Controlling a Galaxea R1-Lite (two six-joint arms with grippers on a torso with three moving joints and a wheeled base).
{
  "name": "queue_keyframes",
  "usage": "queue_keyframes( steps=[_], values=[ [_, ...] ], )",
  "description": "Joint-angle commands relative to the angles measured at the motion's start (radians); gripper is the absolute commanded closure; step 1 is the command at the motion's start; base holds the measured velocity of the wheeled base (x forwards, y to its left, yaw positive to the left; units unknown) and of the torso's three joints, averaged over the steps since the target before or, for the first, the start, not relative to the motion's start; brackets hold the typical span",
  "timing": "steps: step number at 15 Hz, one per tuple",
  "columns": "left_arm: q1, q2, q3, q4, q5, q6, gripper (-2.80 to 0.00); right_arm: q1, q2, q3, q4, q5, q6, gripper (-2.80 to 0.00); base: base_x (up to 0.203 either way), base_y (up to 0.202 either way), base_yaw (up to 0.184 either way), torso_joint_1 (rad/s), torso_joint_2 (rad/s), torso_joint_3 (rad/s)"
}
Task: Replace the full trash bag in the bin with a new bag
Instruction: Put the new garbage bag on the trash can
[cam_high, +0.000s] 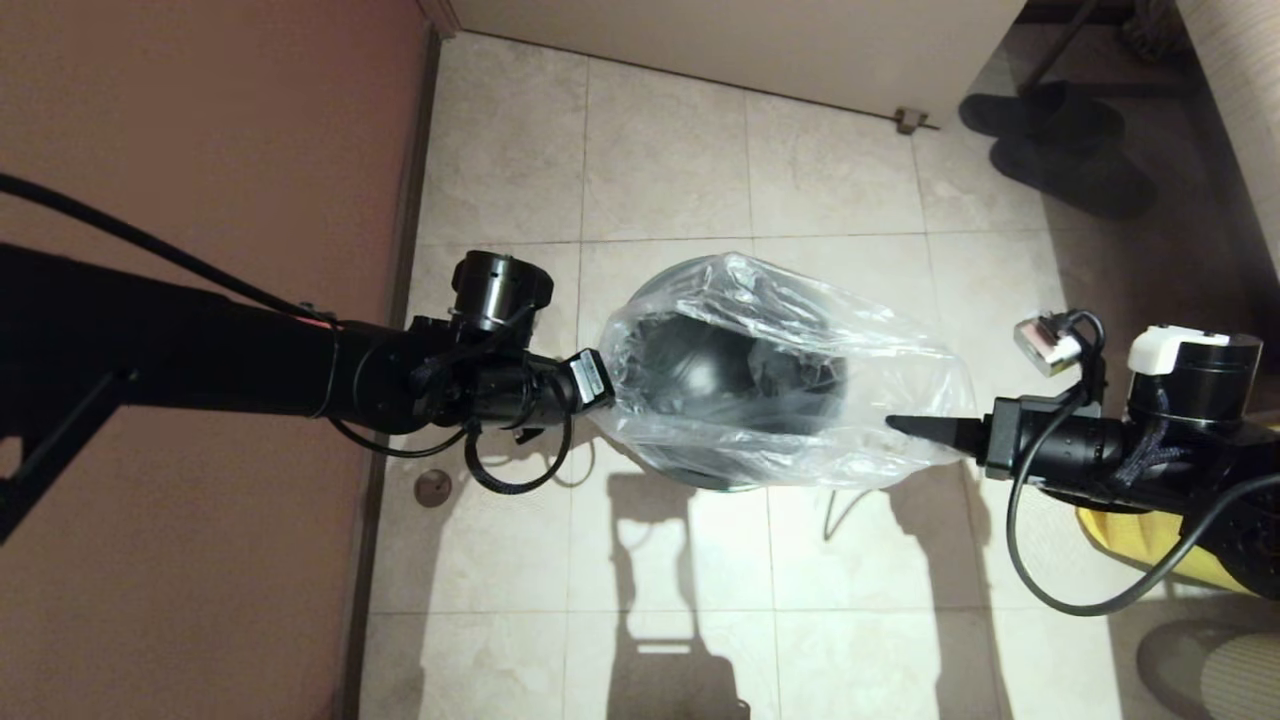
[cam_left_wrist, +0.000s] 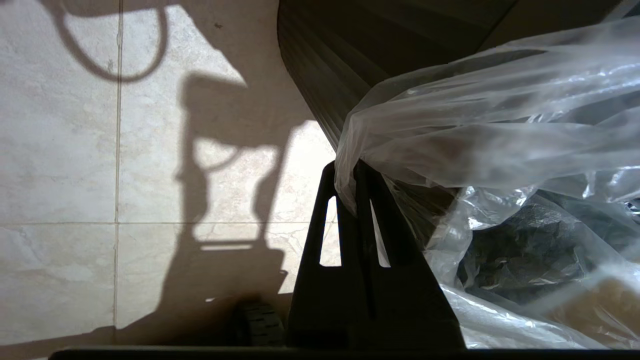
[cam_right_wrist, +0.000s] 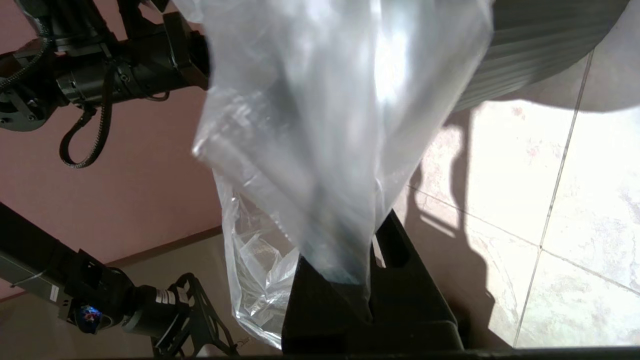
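The new bag (cam_high: 800, 330), clear and crinkly, is stretched wide over the top of the dark bin (cam_high: 700, 478), whose round inside shows through the plastic. My left gripper (cam_high: 606, 392) is at the bag's left edge. In the left wrist view the left gripper (cam_left_wrist: 350, 172) is shut on a fold of the bag (cam_left_wrist: 475, 125), right beside the bin's ribbed wall (cam_left_wrist: 325, 75). My right gripper (cam_high: 897, 424) holds the bag's right edge. The right gripper (cam_right_wrist: 367, 237) is shut on the bag (cam_right_wrist: 325, 125), with the bin (cam_right_wrist: 530, 50) behind it.
An opaque yellow bag (cam_high: 1125, 540) lies on the tiled floor under my right arm. Dark slippers (cam_high: 1060, 150) sit at the far right by a cabinet. A brown wall (cam_high: 200, 150) runs along the left, with a round floor stop (cam_high: 432, 488) near it.
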Motion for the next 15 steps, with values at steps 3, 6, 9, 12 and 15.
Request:
queue_keyframes(
  steps=[3, 6, 9, 12, 15],
  values=[
    [0.000, 0.023, -0.001, -0.004, 0.000, 0.039, 0.00, -0.019, 0.046, 0.004, -0.005, 0.005, -0.011, 0.00, 0.000, 0.000, 0.000, 0.000, 0.00, 0.000],
    [0.000, 0.044, 0.001, -0.004, 0.000, 0.039, 0.00, -0.023, 0.106, 0.012, -0.005, 0.005, -0.078, 0.00, 0.000, 0.000, 0.000, 0.000, 0.00, 0.000],
    [0.001, 0.043, 0.004, -0.004, 0.002, 0.038, 0.00, -0.019, 0.149, 0.008, -0.010, 0.003, -0.106, 0.00, 0.000, 0.000, 0.000, 0.000, 0.00, 0.000],
    [0.001, 0.042, 0.008, -0.004, 0.002, 0.038, 0.00, 0.003, 0.202, 0.002, -0.010, -0.019, -0.179, 0.00, 0.000, 0.000, 0.000, 0.000, 0.00, 0.000],
    [0.005, 0.037, 0.005, -0.004, 0.018, 0.039, 0.00, 0.033, 0.256, -0.006, -0.009, -0.092, -0.313, 0.00, 0.000, 0.000, 0.000, 0.000, 0.00, 0.000]
  ],
)
